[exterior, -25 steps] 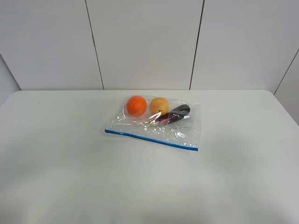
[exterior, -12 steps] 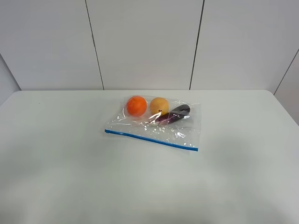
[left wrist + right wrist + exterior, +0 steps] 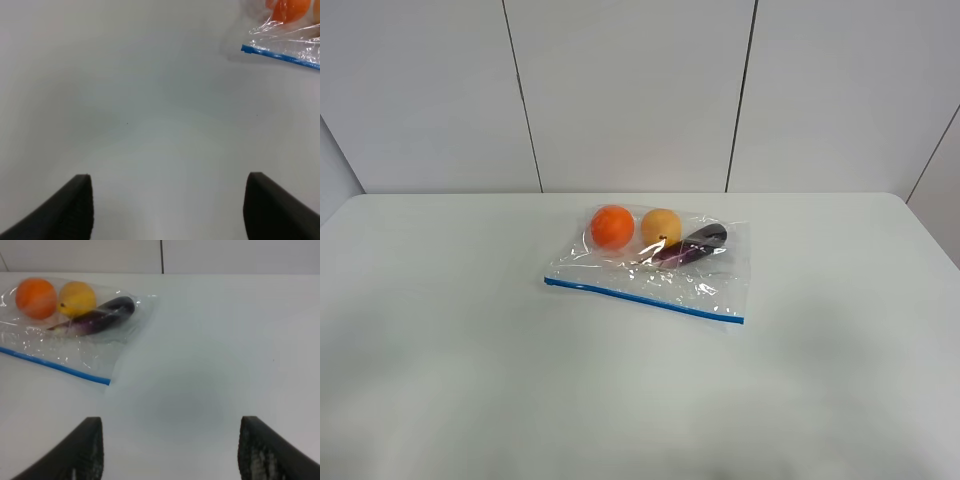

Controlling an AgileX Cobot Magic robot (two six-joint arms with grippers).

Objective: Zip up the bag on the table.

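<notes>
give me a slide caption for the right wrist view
Open right tool over the white table, apart from the clear bag holding toy produce.

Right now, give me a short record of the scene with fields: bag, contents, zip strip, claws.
bag: clear plastic bag lying flat on the table
contents: orange fruit, yellow fruit, purple eggplant
zip strip: blue strip along the bag's near edge
left claw: left claw open, empty, apart from the bag
right claw: right claw open, empty, apart from the bag

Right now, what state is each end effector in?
Left end effector: open, holding nothing.
Right end effector: open, holding nothing.
</notes>
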